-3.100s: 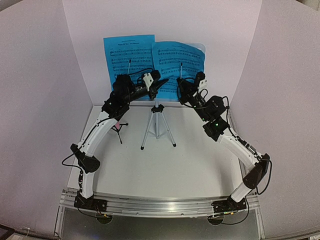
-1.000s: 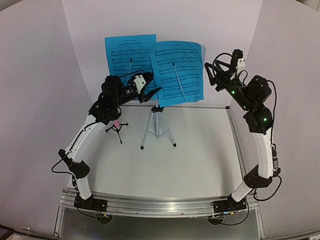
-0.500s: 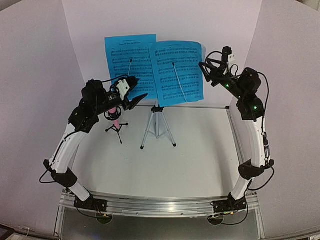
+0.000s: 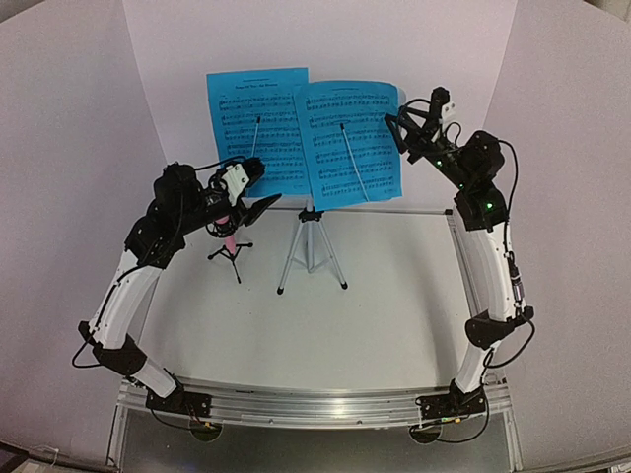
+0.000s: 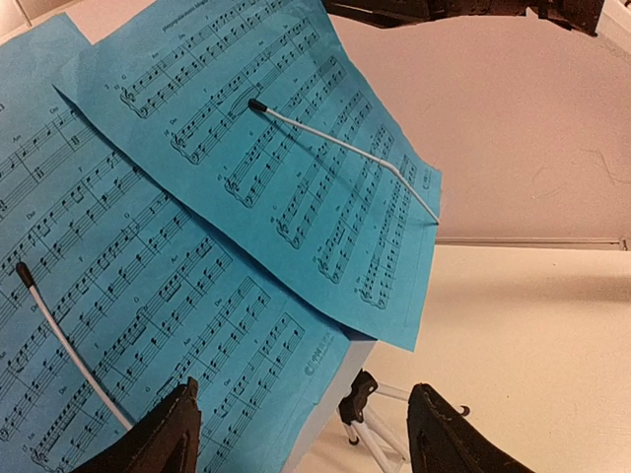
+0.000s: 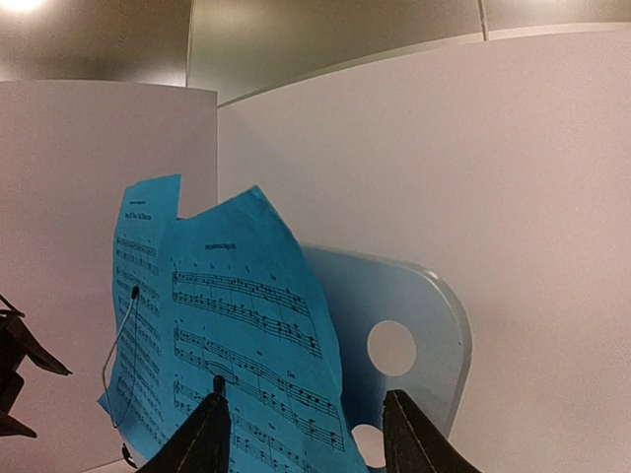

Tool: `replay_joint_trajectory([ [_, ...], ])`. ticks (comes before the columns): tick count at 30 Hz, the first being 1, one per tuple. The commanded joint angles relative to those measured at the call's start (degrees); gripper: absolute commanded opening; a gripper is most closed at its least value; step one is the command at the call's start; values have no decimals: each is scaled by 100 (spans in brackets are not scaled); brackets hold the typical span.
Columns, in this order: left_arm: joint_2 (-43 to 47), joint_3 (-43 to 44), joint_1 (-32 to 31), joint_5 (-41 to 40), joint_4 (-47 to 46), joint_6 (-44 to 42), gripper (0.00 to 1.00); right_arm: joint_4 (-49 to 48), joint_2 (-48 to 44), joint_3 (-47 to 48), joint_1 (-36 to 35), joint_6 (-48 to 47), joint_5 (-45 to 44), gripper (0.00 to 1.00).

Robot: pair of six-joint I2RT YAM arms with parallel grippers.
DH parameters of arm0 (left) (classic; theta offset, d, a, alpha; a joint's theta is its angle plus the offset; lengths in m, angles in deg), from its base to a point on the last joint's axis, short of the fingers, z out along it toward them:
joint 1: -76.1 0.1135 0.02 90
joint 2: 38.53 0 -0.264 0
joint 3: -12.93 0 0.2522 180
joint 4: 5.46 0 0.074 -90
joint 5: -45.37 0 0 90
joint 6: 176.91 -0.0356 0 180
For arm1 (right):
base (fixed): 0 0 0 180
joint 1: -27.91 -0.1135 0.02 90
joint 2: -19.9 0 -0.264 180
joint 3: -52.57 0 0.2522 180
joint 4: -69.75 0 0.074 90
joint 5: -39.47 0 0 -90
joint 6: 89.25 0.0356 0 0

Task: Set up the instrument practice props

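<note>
Top external view: blue sheets point(image 4: 350, 138) rest on stand desk point(image 6: 424, 296) atop tripod point(image 4: 312, 246); left gripper point(image 4: 261, 204), right gripper point(image 4: 399, 133) both spread, empty; setup apparently done.

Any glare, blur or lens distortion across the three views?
Top view: even light, rail bowed by the wide lens, barely any shadow under tripod. Left wrist: sheets sharp, no glare. Right wrist: lamp hotspot top left, staves legible.
</note>
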Motion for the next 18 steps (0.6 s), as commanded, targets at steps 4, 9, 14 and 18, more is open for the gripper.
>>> replay_joint_trajectory([
  [4,307,-69,13,-143,221,95,72,-375,131,106,53,-145,101,45],
  [9,294,-45,12,-133,201,97,72,-421,113,-46,63,-48,146,25],
  [14,276,-3,12,-125,184,90,72,-523,48,-214,65,-43,-13,8],
  [18,288,-31,12,-115,197,82,72,-759,-28,-332,64,-1,-179,3],
])
